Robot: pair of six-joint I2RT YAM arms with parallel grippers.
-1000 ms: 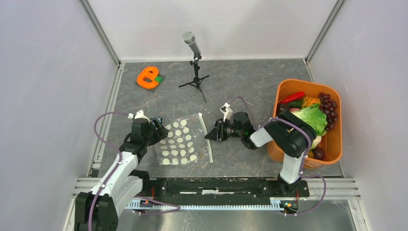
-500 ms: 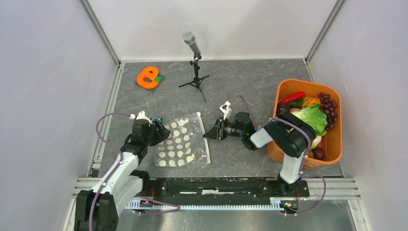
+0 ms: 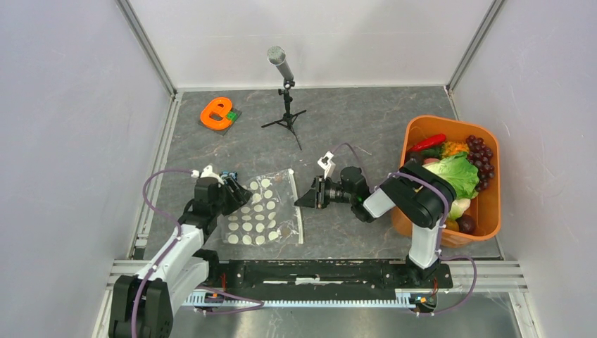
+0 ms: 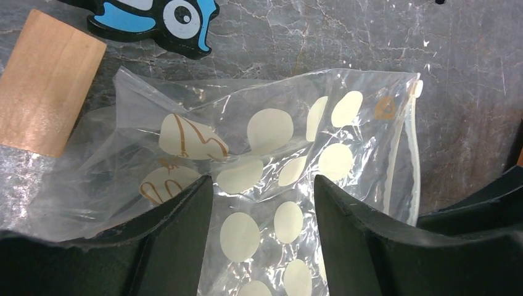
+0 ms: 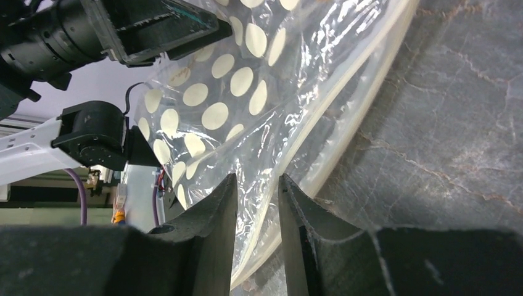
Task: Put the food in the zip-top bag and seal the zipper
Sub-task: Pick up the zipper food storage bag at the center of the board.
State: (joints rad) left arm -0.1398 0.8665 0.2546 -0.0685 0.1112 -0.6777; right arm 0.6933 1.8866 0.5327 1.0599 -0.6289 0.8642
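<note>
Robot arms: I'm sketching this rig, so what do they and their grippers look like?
Left arm and right arm: white links, black joints, a purple cable looping along each. Left gripper and right gripper: black, two thick matte wedge fingers.

On the table [image 3: 366,127], between left gripper [image 3: 241,195] and right gripper [image 3: 302,203]: zip-top bag [image 3: 262,211], lying flat. Zipper [image 3: 300,229] at right gripper's fingertips, bag's opposite end out to the left of left gripper's fingers. Block [image 4: 46,92] just ahead-left of left gripper. Food [image 3: 457,172] in tub [image 3: 493,211], well to the right of right gripper.
</note>
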